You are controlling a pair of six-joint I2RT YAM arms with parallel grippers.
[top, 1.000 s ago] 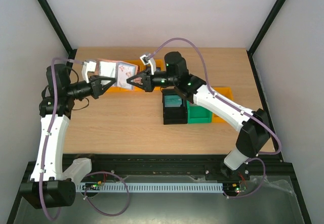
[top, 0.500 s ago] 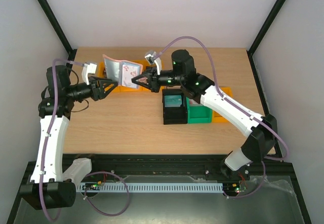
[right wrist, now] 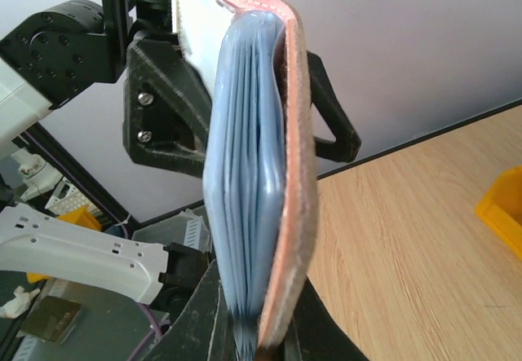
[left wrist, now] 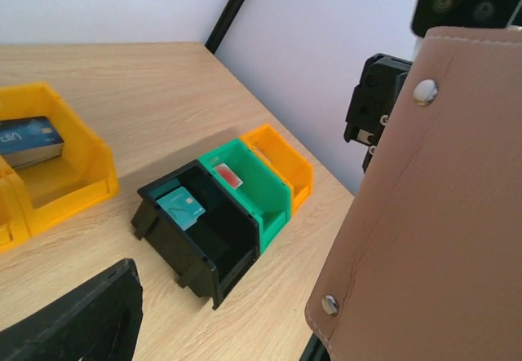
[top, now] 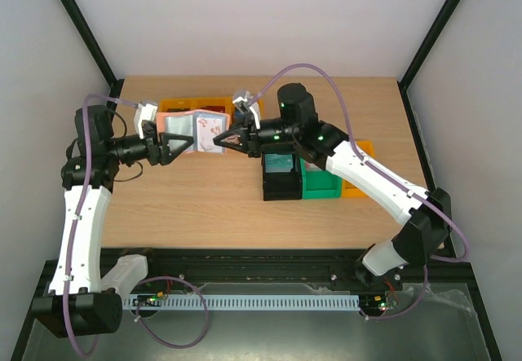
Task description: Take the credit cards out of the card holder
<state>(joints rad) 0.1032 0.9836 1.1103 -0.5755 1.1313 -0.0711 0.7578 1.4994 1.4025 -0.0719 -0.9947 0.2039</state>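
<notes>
Over the wooden table (top: 245, 214) the handover has just turned. The left gripper (top: 179, 143) was pinched shut a second ago, and now its fingers (left wrist: 81, 320) have sprung wide and let go. Whether one still brushes the leather, I can't tell. The right gripper (top: 222, 139) stays clamped tight on the right edge of the reddish-brown leather fold-over card holder (top: 189, 123). It hangs in the air between the two arms, splayed open with its pale blue pockets showing. So the right carries it alone and the left is already closing again beside it. In the black plastic bin (top: 281, 180) a thin teal plastic credit card (left wrist: 181, 209) already lies flat.
</notes>
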